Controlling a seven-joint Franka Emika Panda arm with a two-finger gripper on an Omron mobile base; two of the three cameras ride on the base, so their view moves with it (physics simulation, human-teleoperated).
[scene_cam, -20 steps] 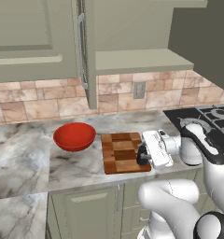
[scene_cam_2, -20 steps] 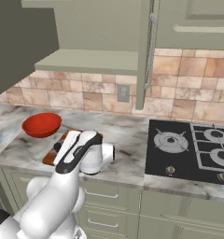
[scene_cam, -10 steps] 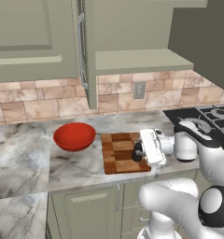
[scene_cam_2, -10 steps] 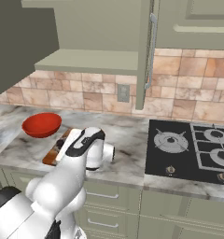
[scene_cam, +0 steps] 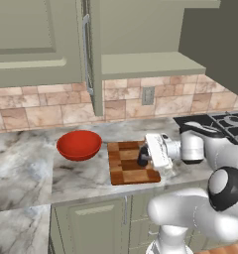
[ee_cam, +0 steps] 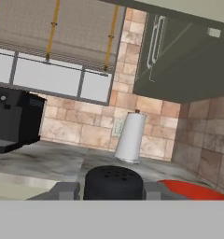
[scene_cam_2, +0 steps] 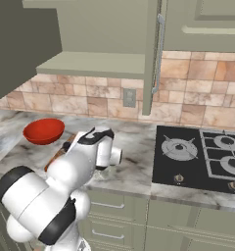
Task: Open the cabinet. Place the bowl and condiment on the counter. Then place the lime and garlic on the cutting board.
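My gripper [scene_cam: 147, 157] is shut on the condiment [scene_cam: 142, 158], a small black bottle held upright low over the right edge of the chequered cutting board [scene_cam: 123, 168]. In the hand view the condiment [ee_cam: 114, 181] sits between my fingertips [ee_cam: 62, 190], with the gripper [ee_cam: 112, 189] closed on it. The red bowl [scene_cam: 79, 144] rests on the marble counter [scene_cam: 31, 171] left of the board; the bowl [scene_cam_2: 43, 131] is also seen from the right base. The cabinet [scene_cam: 146, 64] stands open, its door [scene_cam: 94, 59] swung out, the shelf bare. The lime and garlic are out of view.
A black stove [scene_cam_2: 207, 152] lies right of the arm. A wall socket [scene_cam: 148, 95] sits on the tiled backsplash. In the hand view a paper towel roll [ee_cam: 130, 137] and a black coffee machine [ee_cam: 11, 121] stand on a far counter.
The hand has carried the bottle slightly leftward over the right edge of the board. The bowl and cabinet door have not moved.
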